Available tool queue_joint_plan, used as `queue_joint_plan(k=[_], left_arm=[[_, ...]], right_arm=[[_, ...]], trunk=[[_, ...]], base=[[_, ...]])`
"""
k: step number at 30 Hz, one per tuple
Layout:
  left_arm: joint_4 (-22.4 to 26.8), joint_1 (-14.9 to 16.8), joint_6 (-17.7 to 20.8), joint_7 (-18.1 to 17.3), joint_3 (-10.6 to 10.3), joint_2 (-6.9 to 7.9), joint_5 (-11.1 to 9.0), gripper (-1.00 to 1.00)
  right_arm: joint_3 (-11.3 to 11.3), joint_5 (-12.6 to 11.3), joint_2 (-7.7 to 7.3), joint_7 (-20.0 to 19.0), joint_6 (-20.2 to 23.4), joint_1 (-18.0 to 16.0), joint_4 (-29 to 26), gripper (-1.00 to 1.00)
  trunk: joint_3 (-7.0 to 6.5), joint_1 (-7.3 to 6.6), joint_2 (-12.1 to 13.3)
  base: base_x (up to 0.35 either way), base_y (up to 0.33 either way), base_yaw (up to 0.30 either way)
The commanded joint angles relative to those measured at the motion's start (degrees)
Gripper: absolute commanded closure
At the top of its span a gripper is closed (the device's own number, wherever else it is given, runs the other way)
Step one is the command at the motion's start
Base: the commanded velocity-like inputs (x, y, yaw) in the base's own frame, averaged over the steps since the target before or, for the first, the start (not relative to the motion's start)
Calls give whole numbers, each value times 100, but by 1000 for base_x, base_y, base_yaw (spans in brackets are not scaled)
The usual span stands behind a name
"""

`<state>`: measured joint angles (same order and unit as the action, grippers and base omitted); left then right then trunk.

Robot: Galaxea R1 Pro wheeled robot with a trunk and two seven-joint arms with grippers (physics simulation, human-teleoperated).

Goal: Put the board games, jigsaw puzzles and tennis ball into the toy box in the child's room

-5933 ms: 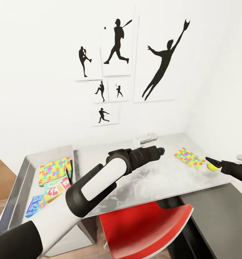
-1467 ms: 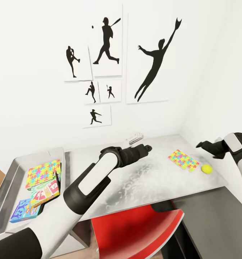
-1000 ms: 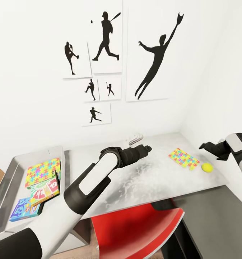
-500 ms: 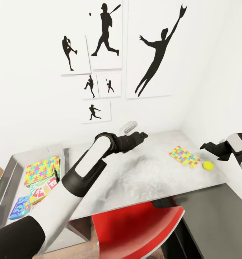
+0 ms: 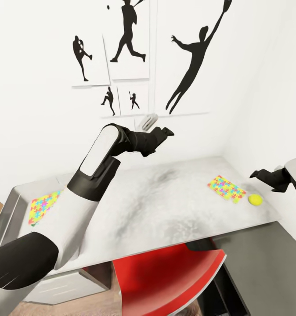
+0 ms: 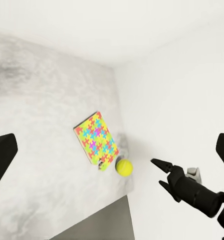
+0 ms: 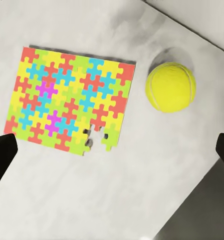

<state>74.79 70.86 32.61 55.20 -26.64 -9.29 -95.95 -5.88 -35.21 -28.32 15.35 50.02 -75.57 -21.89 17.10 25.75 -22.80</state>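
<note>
Illumination is bright, even and diffuse in all three views, with no distinct source visible. The white wall (image 5: 42,131) is near overexposed, and its corner reads only as a faint tone change. The table (image 5: 165,210) carries mottled grey reflections rather than hard glare. The tennis ball (image 7: 170,86) casts a soft, blurred shadow toward twelve o'clock in the right wrist view. The jigsaw puzzle (image 7: 72,100) renders sharp there. The left wrist view is softer and slightly hazy.
</note>
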Motion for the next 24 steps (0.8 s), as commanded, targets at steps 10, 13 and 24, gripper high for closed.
queue_joint_plan(k=[10, 13, 24], left_arm=[[-74, 274, 58, 104, 42, -14, -379, -100], [-77, 302, 61, 187, 33, -8, -606, -100], [-25, 338, 80, 294, 20, -6, -879, -100]], right_arm=[[-18, -45, -83, 76, 3, -85, -8, -100], [-18, -50, -166, 85, -1, -180, -7, -100], [-18, -62, -274, 140, -1, -449, 24, -100]], trunk=[[104, 3, -12], [131, 3, -12], [233, 3, -12]], base=[[0, 0, 0], [0, 0, 0], [0, 0, 0]])
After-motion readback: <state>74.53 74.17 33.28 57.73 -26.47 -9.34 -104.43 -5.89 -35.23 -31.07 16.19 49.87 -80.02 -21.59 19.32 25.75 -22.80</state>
